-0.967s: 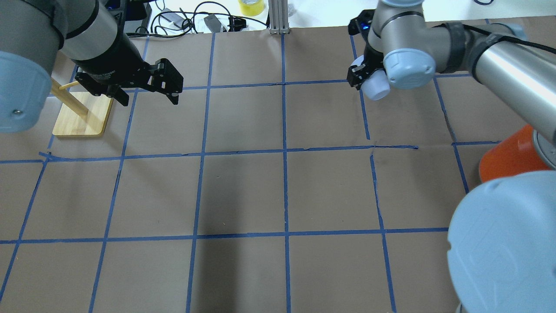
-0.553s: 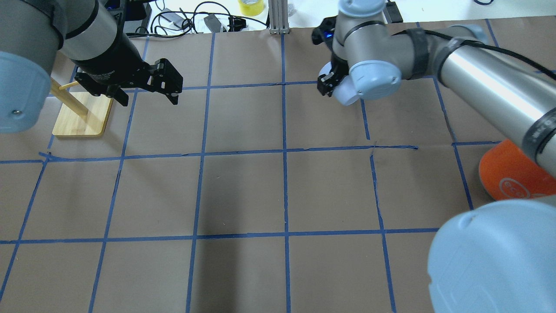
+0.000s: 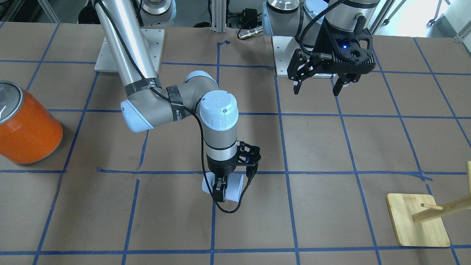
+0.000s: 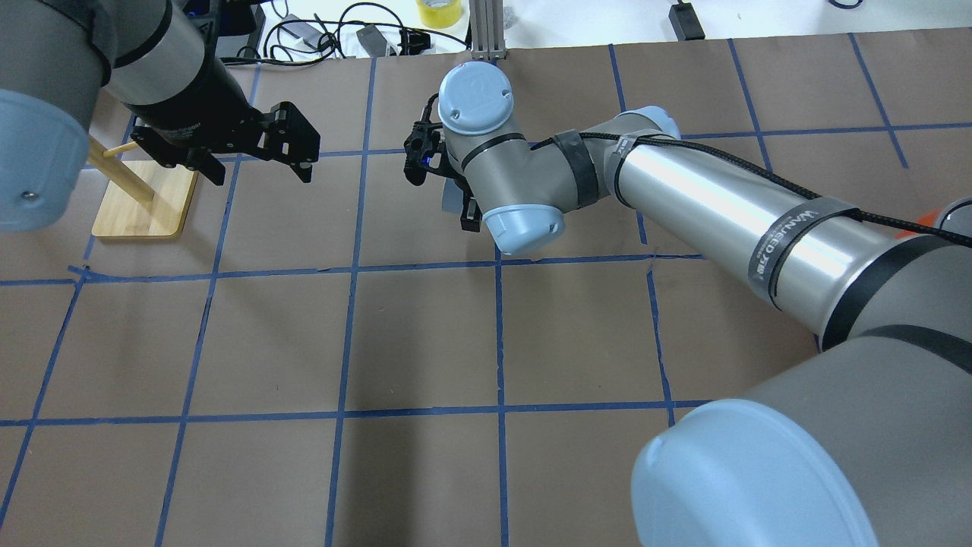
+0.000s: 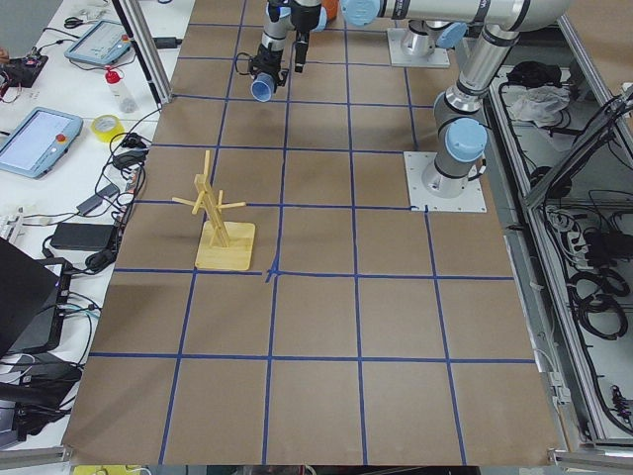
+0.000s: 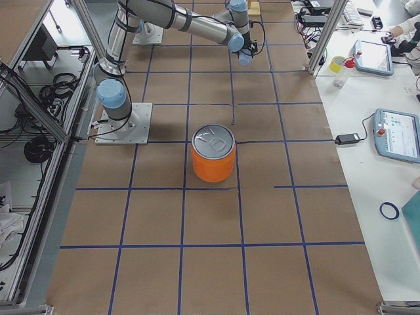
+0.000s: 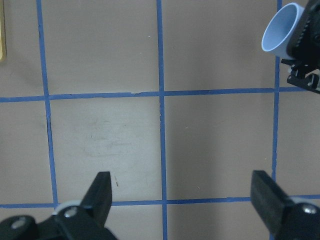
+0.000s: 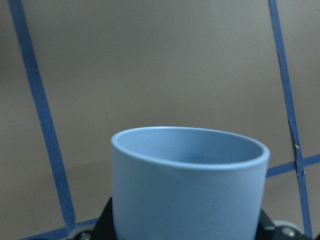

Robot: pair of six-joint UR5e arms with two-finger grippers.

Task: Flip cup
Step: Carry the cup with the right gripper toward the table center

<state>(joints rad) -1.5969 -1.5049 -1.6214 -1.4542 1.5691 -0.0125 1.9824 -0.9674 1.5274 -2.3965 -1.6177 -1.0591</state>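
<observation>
The cup (image 3: 235, 187) is a small pale lavender-blue tumbler. It lies on its side in my right gripper (image 3: 223, 190), just above the brown paper near the table's middle line. The jaws are shut on its wall. Its mouth points toward the robot's left, as the left wrist view (image 7: 279, 31) shows. It fills the lower middle of the right wrist view (image 8: 187, 185). From overhead only a sliver of the cup (image 4: 452, 199) shows under the right gripper (image 4: 468, 211). My left gripper (image 3: 316, 89) hangs open and empty above the table, well apart from the cup. It also shows overhead (image 4: 262, 173).
A large orange can (image 3: 27, 132) with a silver top stands on the robot's right side (image 6: 213, 161). A wooden peg stand (image 3: 417, 224) sits at the far left (image 4: 144, 201). Cables and a tape roll (image 4: 439, 11) lie beyond the far edge.
My right arm has swung left with the cup, from the far right square to the table's middle line. The left arm has not moved.
</observation>
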